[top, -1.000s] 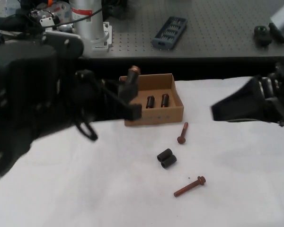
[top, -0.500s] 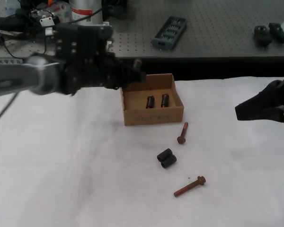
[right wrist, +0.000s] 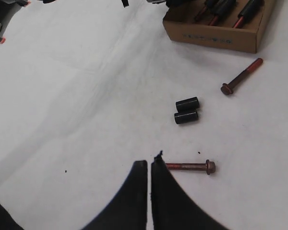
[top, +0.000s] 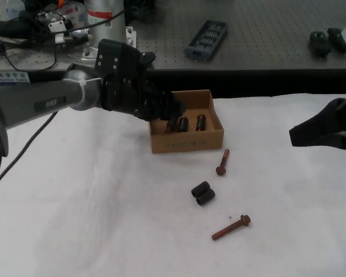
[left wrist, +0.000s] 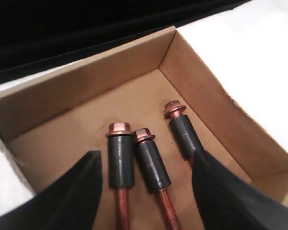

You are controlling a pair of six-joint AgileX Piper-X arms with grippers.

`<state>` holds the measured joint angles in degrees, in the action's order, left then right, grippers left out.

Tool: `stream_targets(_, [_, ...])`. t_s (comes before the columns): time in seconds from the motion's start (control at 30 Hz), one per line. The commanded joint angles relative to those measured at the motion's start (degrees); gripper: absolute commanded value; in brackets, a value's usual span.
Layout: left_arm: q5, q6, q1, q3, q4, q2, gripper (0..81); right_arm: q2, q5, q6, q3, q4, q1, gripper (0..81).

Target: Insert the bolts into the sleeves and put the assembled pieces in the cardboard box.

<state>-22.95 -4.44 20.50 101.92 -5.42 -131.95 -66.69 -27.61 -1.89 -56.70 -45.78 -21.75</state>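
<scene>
I saw three assembled pieces lying side by side in the cardboard box. Outside it, two black sleeves touched each other, between two copper bolts.

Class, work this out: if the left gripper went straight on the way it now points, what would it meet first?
Probably the middle assembled piece lying between its open fingers, then the cardboard box floor, though depth is unclear.

Right pincer at the frame edge, fingers closed together, gripping nothing. Just beside its tips, a copper bolt flat on the white-covered tabletop. Mid-frame, two black sleeves side by side, touching. Farther off, a second bolt, lying near the cardboard box in a frame corner, sleeved bolts inside.
</scene>
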Motion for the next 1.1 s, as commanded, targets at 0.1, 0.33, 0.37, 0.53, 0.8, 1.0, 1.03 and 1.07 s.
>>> stream_targets(0.1, [0.0, -1.3, 0.2, 0.7, -1.2, 1.7, 37.9, 0.7, 0.1, 0.7, -0.1, 0.3, 0.3, 2.8])
stream_targets(0.33, [-4.8, -1.3, 0.2, 0.7, -9.9, 6.9, 20.7, 0.7, 0.1, 0.7, -0.1, 0.2, 0.3, 2.8])
stream_targets(0.37, [-5.4, -1.3, 0.2, 0.7, -12.6, 8.0, 16.3, 0.7, 0.1, 0.7, -0.1, 0.2, 0.3, 2.8])
stream_targets(0.53, [-6.1, 3.0, 0.1, 0.7, -29.4, 14.4, 0.6, 0.9, 0.1, 0.7, -0.1, -0.6, 0.3, 2.8])
stream_targets(0.8, [-1.5, 13.9, 0.2, 0.7, -50.6, 24.9, 0.6, 2.7, 0.1, 0.7, -0.1, -4.4, 0.3, 2.8])
stream_targets(1.0, [-0.7, 13.9, 0.3, -5.3, -52.8, 34.5, 0.6, 4.7, 0.1, 0.7, -0.1, -7.5, 0.3, 2.8])
stream_targets(1.03, [-0.6, 13.9, 0.3, -7.8, -52.7, 36.8, 0.6, 4.9, 0.1, 0.7, -0.1, -8.0, 0.3, 2.8])
stream_targets(1.07, [-0.3, 13.9, 0.3, -10.7, -52.7, 39.2, 0.6, 5.1, 0.1, 0.7, -0.1, -8.4, 0.3, 2.8])
